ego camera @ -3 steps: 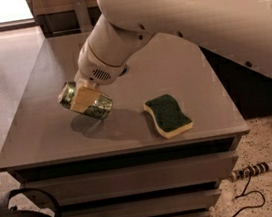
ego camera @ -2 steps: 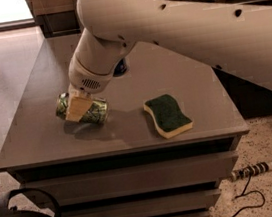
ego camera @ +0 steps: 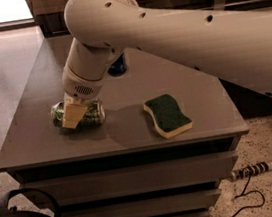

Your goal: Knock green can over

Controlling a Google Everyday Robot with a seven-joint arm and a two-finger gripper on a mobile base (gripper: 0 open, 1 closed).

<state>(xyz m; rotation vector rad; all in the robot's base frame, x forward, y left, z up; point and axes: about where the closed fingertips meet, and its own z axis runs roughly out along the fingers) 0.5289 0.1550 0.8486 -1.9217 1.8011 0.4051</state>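
Grey matt cabinet top (ego camera: pixel 45 143) is filling the camera view, with drawer fronts below it and speckled flooring around. The green can (ego camera: pixel 93 114), a patterned metal cylinder, is lying on its side near the front left of that top. The gripper (ego camera: pixel 74 120) is sitting directly over the can's middle, covering part of it; it is partly open. A smooth white arm (ego camera: pixel 176 34) is hiding most of a blue can (ego camera: pixel 118 66) behind. A wavy green-and-yellow sponge (ego camera: pixel 167 115) is lying flat to the right, well apart.
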